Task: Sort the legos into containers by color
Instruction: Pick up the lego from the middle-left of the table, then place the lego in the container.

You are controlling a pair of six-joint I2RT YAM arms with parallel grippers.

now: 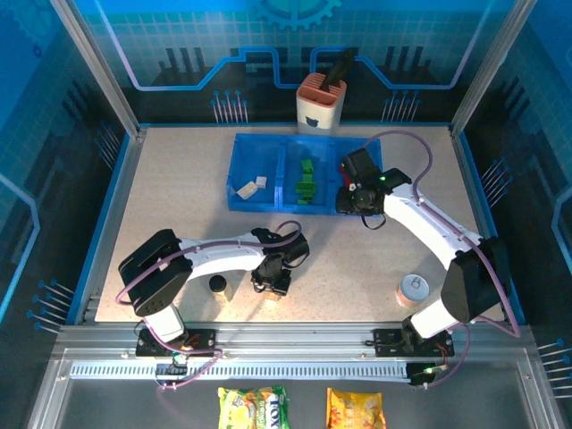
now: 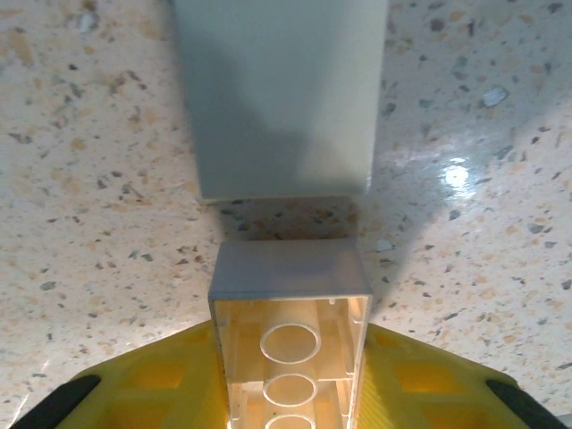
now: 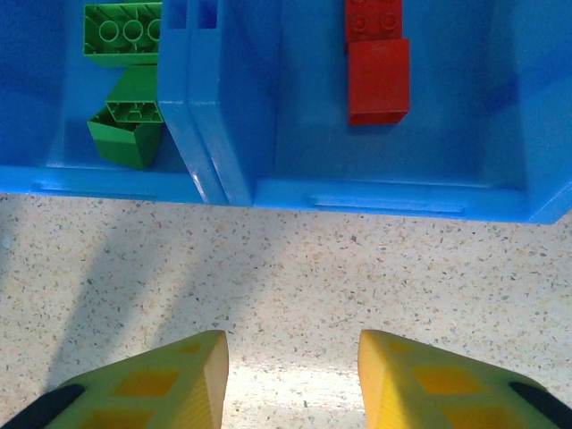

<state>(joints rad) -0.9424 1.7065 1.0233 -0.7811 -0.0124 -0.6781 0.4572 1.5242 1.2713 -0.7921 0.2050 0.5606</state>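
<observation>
Nearest us, we cannot read the snack packets' (image 1: 255,407) small print. The left gripper (image 2: 290,332) pinches a cream lego (image 2: 290,273), hollow side up and its near end cut off. Another cream lego (image 2: 281,98) lies just beyond. The right gripper (image 3: 293,357) stands spread and empty before the tray (image 3: 384,195), where red legos (image 3: 377,80) and green legos (image 3: 125,134) lie in adjoining compartments.

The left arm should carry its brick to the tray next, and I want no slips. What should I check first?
1. Hold of the left gripper on the cream brick: ok, fingers against both sides.
2. Brick lifted off the table: cannot tell.
3. The second cream brick ahead lies outside the grip: ok.
4. Left compartment of the tray holds only white bricks: ok.
5. The right gripper is open, empty and short of the tray's near wall: ok.
</observation>
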